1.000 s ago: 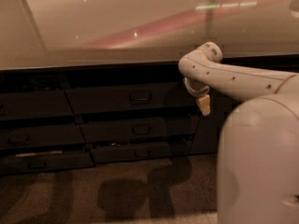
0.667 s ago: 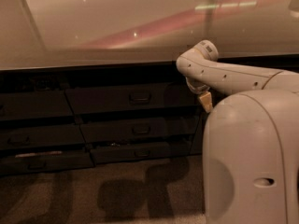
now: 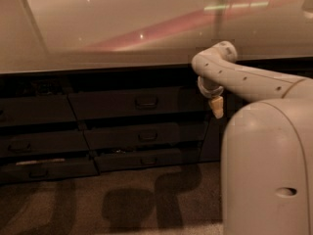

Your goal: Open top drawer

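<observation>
The top drawer (image 3: 122, 103) is the wide dark front in the middle column, just under the countertop, with a small dark rectangular pull handle (image 3: 145, 102) at its centre. It looks shut and level with its neighbours. My gripper (image 3: 216, 107) hangs point-down from the white wrist at the drawer's right end, to the right of the handle and at about its height. It is not touching the handle. A tan tip is all that shows of it.
A pale countertop (image 3: 146, 28) runs above the drawers. Two shallower drawers (image 3: 146, 136) sit below the top one, with more drawer fronts (image 3: 39, 141) to the left. My bulky white arm link (image 3: 266, 170) fills the lower right. Brown floor (image 3: 98, 204) lies in front.
The big white arm link has swung in from the right and covers more of the lower right. The gripper has stayed almost where it was, by the drawer's right end.
</observation>
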You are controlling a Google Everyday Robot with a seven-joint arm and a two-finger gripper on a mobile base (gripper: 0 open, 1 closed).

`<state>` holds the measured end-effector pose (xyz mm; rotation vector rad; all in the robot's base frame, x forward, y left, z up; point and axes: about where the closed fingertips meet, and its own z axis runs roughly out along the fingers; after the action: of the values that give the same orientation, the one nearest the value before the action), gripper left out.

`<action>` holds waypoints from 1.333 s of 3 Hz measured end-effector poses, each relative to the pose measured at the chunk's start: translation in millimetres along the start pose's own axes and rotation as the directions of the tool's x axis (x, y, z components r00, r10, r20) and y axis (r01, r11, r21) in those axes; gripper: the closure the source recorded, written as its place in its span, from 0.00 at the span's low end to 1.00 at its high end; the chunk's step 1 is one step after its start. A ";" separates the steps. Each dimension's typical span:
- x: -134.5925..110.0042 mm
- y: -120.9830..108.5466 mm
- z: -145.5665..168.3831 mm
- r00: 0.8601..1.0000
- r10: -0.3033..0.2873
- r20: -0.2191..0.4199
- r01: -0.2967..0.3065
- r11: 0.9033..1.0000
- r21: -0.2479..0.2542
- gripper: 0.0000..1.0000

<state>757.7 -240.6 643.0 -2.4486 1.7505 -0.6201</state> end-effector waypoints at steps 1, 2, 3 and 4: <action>5.3 4.8 9.0 0.982 0.027 0.186 -0.033 0.999 0.030 0.00; 3.9 -11.5 -4.7 0.971 0.001 0.239 -0.022 0.996 0.082 0.00; 3.6 -11.2 -4.2 0.971 0.001 0.240 -0.021 0.996 0.081 0.19; 3.5 -11.2 -4.1 0.971 0.001 0.240 -0.021 0.996 0.081 0.42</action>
<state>767.2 -239.2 651.0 -2.3427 1.6107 -0.3690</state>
